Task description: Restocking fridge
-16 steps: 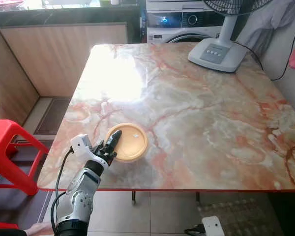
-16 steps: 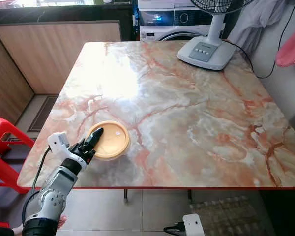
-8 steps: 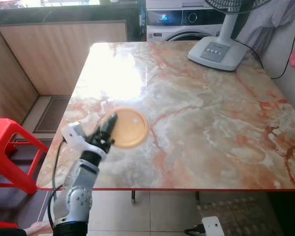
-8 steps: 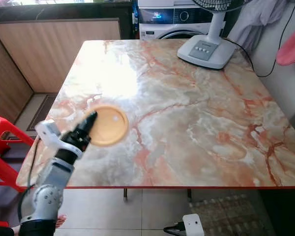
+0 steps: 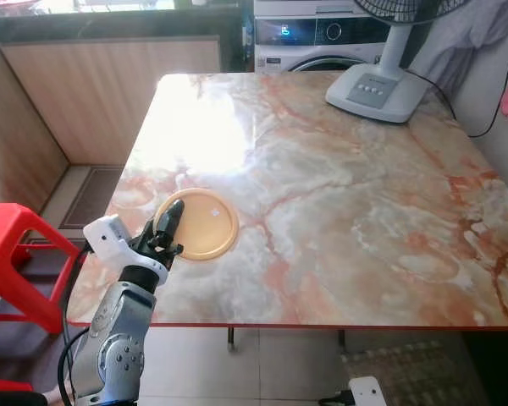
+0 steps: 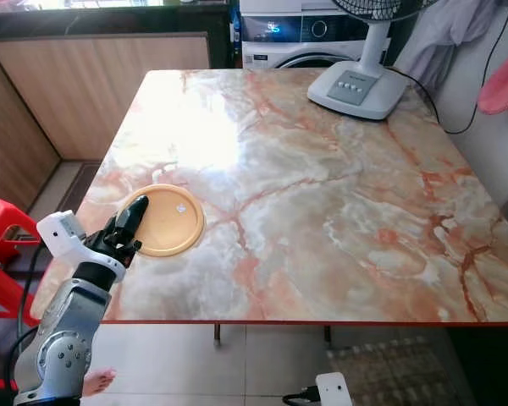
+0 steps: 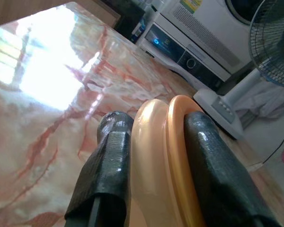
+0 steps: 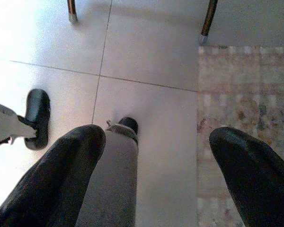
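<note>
Your tabletop [image 5: 339,211] had the plate [image 5: 201,224] held in the air above it near its front left corner, with the fan base [image 5: 375,91] well apart at the far right edge and the washing machine [image 5: 322,38] standing behind that far edge. Your left gripper [image 5: 169,228] reached in from the front left, its jaws closed over the plate's near-left rim. A stool [image 5: 13,254] stood on the floor to the left of the tabletop, and your right gripper [image 8: 156,175] hung below it, jaws spread above the floor [image 8: 151,56].
</note>
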Controlling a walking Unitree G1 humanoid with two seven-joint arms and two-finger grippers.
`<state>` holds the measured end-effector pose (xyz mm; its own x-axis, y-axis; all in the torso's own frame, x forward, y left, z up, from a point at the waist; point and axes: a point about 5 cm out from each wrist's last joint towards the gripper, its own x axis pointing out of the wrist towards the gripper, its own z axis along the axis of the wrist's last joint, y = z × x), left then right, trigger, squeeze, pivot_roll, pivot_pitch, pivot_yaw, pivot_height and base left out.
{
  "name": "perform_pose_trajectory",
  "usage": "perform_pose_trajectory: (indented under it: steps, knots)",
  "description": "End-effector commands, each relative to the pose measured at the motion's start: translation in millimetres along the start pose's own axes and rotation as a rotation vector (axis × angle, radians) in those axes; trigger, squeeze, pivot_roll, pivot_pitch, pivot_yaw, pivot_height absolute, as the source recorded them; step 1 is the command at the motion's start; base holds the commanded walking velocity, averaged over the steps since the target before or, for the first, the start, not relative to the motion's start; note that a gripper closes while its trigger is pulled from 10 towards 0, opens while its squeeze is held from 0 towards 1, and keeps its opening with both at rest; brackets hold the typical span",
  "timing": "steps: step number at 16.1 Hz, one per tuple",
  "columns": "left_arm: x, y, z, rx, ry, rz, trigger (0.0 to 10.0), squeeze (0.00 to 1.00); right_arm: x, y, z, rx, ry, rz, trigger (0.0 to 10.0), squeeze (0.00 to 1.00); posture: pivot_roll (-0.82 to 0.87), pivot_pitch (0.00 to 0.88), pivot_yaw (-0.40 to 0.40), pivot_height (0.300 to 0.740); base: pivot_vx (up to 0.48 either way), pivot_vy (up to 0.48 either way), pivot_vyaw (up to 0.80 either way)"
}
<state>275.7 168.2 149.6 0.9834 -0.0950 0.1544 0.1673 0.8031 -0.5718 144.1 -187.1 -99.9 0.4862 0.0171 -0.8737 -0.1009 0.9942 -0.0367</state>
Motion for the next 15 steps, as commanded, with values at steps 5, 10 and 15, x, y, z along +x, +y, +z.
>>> perform_pose_trajectory:
  steps: [5,10,15]
  knots:
    - [-10.1,-4.8,4.4,0.114,0.039,-0.014,10.0,0.00,-0.2,6.4,-4.4,0.030,0.002,0.007,10.0,0.00,0.08,0.000,0.058,0.740,0.000,0.000,0.00]
    - [-3.9,-5.8,7.9,0.125,0.019,0.014,10.0,0.00,-0.3,6.3,-4.7,0.029,0.002,0.007,10.0,0.00,0.08,0.000,0.055,0.740,0.000,0.000,0.00]
    - [-3.1,-6.4,3.5,0.133,0.034,0.010,10.0,0.00,-0.6,7.5,-7.1,0.031,0.006,0.007,10.0,0.00,0.07,0.000,0.061,0.740,0.000,0.262,0.00]
